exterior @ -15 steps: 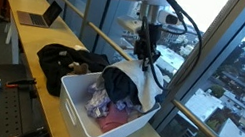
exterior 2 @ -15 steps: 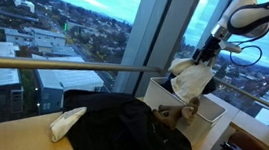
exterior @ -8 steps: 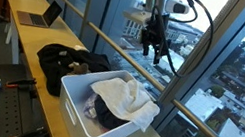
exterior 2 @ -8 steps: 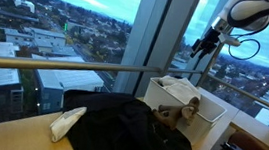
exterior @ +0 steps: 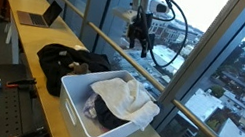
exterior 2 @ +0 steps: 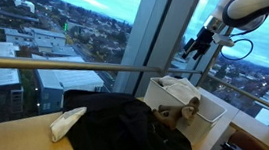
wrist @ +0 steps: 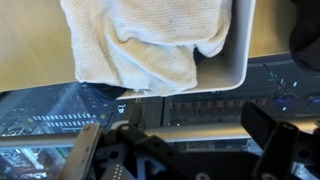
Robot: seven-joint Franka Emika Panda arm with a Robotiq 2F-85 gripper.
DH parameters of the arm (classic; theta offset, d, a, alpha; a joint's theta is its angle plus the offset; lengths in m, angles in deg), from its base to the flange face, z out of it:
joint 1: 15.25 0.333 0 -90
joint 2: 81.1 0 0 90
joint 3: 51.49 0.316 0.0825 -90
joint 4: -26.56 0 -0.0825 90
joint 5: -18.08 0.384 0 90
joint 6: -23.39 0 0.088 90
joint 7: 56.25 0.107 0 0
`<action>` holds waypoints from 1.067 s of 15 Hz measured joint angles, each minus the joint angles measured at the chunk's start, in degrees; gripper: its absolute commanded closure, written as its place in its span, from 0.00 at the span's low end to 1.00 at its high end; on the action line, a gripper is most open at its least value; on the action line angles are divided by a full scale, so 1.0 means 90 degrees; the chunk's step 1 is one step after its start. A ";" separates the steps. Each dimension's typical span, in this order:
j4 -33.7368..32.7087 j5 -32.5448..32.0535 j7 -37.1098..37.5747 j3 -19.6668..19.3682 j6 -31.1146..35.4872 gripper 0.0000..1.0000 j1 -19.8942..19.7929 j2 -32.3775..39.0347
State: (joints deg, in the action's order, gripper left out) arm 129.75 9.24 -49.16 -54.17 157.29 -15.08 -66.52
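Observation:
My gripper (exterior: 137, 43) hangs open and empty in the air, well above the white bin (exterior: 78, 113) and towards the window side. In the other exterior view the gripper (exterior 2: 192, 51) is up by the glass, apart from everything. A white towel (exterior: 128, 99) lies crumpled on top of the clothes in the bin. The wrist view looks down on the same towel (wrist: 140, 40) and the bin's rim (wrist: 240, 60). My gripper (wrist: 180, 150) spreads its dark fingers (wrist: 270, 140) wide there, with nothing between them.
A black garment (exterior: 63, 60) lies on the long wooden counter beside the bin, with a laptop (exterior: 38, 15) further along. In an exterior view a white cloth (exterior 2: 66, 123) lies next to the black garment (exterior 2: 129, 130). Tall window glass and a rail run close behind the bin.
The gripper has opened and let go of the white towel, which dropped into the bin. The arm then rose and swung away towards the window.

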 measured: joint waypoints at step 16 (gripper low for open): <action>0.0688 -0.0022 0.0791 0.0352 0.0005 0.00 0.0694 -0.0072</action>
State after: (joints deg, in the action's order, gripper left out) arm 135.94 9.04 -42.04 -51.00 157.33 -8.83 -67.17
